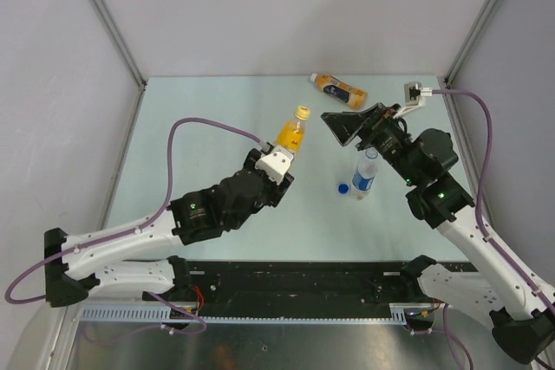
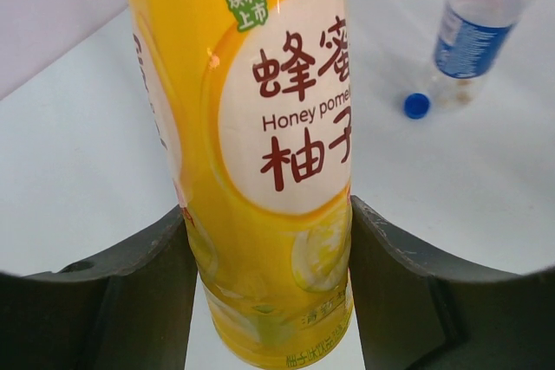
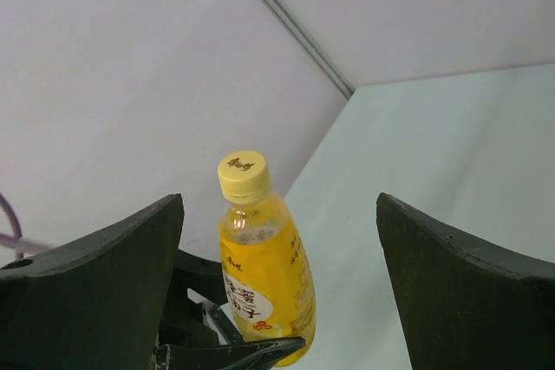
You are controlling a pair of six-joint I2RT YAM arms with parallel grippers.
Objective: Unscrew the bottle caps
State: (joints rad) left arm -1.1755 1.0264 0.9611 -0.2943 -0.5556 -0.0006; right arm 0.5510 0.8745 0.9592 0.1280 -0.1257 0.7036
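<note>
– Bottle caps, one by one. The yellow cap (image 1: 302,113) sits on top of the yellow bottle (image 1: 292,134), over mid-desk, and from the top camera that bottle leans toward the far side.

– And the left pincer (image 1: 279,159) has it by the lower body. The left wrist camera shows what the top one cannot: both dark fingers (image 2: 139,288) pressed flat against the yellow label, one on each side, pinching the bottle firmly. The cap itself is out of that picture.

– The right wrist camera has it, though. Yellow cap (image 3: 243,175) dead centre, seated on the neck, with the right pincer (image 3: 279,205) spread wide on either side and touching nothing.

– The bottle's base is well clear of the desk (image 1: 208,110).

– Now the blue cap (image 1: 343,188). It is off, lying on the desk just beside the foot of the clear bottle (image 1: 366,173), which stands upright under the right arm.

– The left wrist view catches that pair too, in the background: blue cap (image 2: 416,106) on the desk, clear bottle (image 2: 477,32) next to it.

– Only the top camera finds the third one. The orange bottle (image 1: 341,89) lies on its side near the far edge, its white cap (image 1: 315,78) on and pointing left.

– And the right pincer (image 1: 351,124) hangs well apart from that bottle, but close to the yellow one.
</note>
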